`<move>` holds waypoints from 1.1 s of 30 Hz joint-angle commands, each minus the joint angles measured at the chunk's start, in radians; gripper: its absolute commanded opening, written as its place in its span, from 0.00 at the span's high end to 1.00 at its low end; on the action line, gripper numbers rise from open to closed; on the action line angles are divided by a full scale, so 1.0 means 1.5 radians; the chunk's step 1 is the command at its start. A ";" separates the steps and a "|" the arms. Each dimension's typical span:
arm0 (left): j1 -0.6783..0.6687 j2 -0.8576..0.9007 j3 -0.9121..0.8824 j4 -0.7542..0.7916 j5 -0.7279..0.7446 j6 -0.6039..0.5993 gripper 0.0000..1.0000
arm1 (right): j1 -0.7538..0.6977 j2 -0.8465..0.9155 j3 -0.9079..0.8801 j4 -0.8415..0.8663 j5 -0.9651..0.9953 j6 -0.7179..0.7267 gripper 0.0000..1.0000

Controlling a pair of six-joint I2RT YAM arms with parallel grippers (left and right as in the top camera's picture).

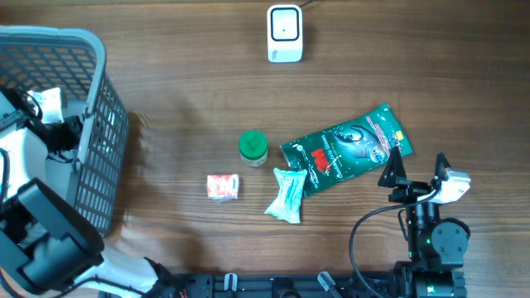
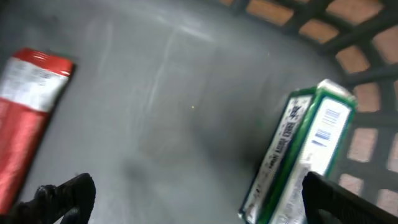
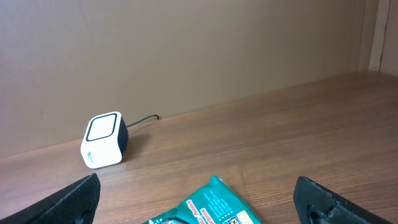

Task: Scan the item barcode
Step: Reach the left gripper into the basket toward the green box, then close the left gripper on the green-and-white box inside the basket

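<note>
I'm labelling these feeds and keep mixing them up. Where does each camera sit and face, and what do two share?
Overhead: above the table, facing straight down on basket, scanner and green pouch; right hand at lower right, left arm inside the basket.
Left wrist: on the left arm, facing the basket floor, red pack and green box; left hand fingertips at bottom corners.
Right wrist: low over the table, facing the scanner and wall; fingertips at bottom corners.
Shared: overhead and right wrist both show scanner and green pouch.
</note>
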 commanded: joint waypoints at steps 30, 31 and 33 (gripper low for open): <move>0.024 0.013 0.002 0.043 0.187 0.179 0.00 | 0.003 -0.005 -0.001 0.002 -0.006 -0.011 0.00; 0.017 0.013 0.002 0.043 0.186 0.199 0.00 | 0.003 -0.005 -0.001 0.002 -0.006 -0.011 0.00; 0.005 0.014 0.002 0.043 0.181 0.214 0.00 | 0.003 -0.005 -0.001 0.002 -0.006 -0.011 0.00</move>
